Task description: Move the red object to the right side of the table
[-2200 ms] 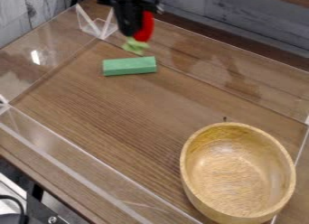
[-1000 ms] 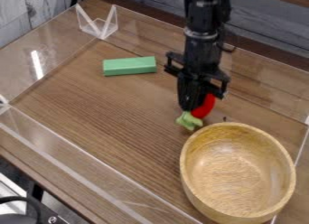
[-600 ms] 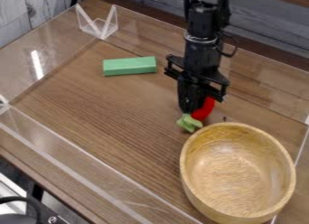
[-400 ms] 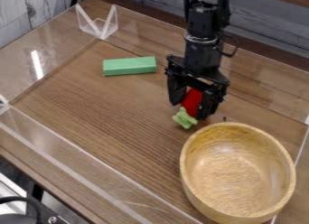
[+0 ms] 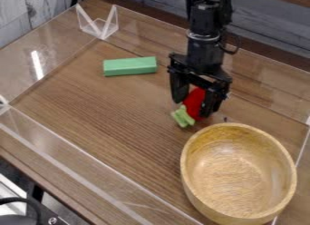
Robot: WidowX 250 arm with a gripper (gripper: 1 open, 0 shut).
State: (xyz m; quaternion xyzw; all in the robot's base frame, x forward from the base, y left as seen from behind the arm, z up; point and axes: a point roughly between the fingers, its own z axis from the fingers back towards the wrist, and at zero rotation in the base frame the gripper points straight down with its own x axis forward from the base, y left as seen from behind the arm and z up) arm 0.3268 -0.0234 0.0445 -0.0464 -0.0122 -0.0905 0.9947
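Observation:
The red object (image 5: 194, 102), a small rounded toy with a pale-green stem (image 5: 182, 119), lies on the wooden table (image 5: 103, 120) right of centre, just behind the bowl's rim. My gripper (image 5: 197, 106) points straight down over it and is open. Its two black fingers stand on either side of the red object with visible gaps, so nothing is gripped. The stem pokes out toward the front left, below the finger on that side.
A round light wooden bowl (image 5: 238, 172) fills the front right corner, close to the red object. A flat green block (image 5: 130, 66) lies at the back left. A clear acrylic stand (image 5: 97, 23) sits in the far left corner. Low clear walls edge the table.
The gripper carried the red object from the back left to right of centre, set it down, and its jaws have spread apart, letting it go. The arm itself has risen slightly since.

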